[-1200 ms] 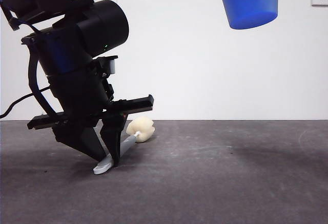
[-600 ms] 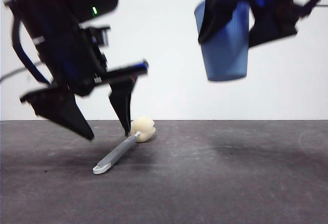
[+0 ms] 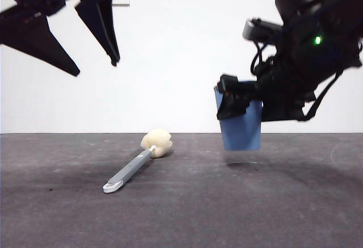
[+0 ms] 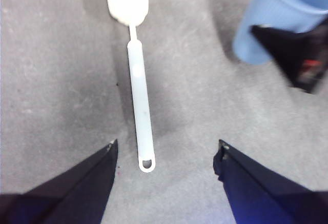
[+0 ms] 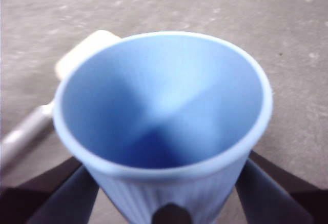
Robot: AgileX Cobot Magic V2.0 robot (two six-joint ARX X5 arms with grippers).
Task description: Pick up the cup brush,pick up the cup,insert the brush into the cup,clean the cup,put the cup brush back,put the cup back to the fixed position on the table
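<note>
Left end effector (image 3: 91, 63) released, high above grey-handled, yellow-sponge cup brush (image 3: 138, 164) lying on dark desk (image 3: 227, 214). Right end effector (image 3: 241, 103) grasping ribbed blue plastic cup (image 3: 241, 133) just above desk.

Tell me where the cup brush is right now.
The cup brush lies flat on the table, left of centre in the front view, below the raised open left gripper and apart from the cup.

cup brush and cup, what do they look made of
Cup brush: the handle looks like smooth grey plastic, flat and moulded with a loop end; its pale-yellow head looks like soft matte sponge. Cup: likely thin blue plastic, with fine vertical ribs, a smooth rim and a slight sheen.
</note>
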